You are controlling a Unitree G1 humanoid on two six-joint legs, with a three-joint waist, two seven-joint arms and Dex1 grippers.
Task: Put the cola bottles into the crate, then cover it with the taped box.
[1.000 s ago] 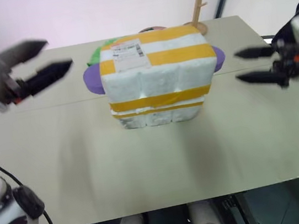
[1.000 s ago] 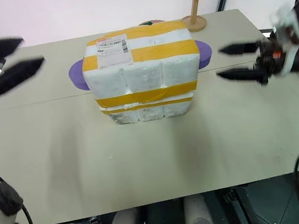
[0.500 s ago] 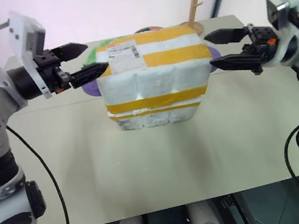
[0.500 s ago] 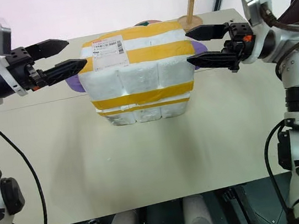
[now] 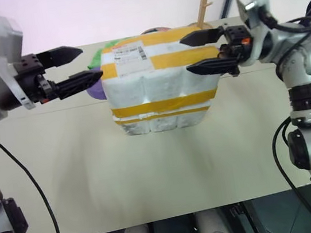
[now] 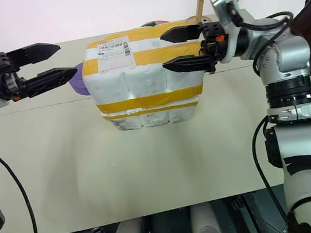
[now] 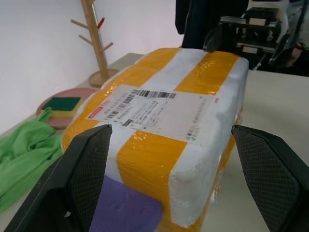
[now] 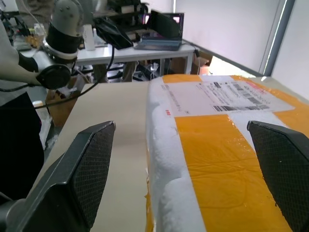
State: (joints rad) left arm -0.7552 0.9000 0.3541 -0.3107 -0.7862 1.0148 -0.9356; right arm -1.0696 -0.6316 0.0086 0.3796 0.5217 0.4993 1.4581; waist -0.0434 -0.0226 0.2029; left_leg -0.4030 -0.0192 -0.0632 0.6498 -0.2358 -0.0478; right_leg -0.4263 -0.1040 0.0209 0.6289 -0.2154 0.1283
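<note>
Styrofoam everywhere here: the taped box (image 5: 161, 78), white with fat yellow tape stripes and a shipping label on top, sits roughly mid-table, a bit toward the far side, its own yellow-banded lower part showing along the near bottom edge. So the cola bottles are hidden, can't say anything about them. The left gripper (image 5: 78, 62) hangs off the box's left end with its two black fingers spread wide, tips close to the top corner but I can't tell if they touch. The right gripper (image 5: 196, 53) is over on the right end, also spread wide, both fingers in the air above the box. Clutter behind the box: a purple mat thing (image 7: 126, 207) poking out at the left, a green cloth (image 7: 24, 154), a pink plate with a green-and-yellow sponge (image 7: 60, 104), and a wooden peg stand (image 5: 205, 2) at the far right. Table (image 5: 163, 173) is beige.
</note>
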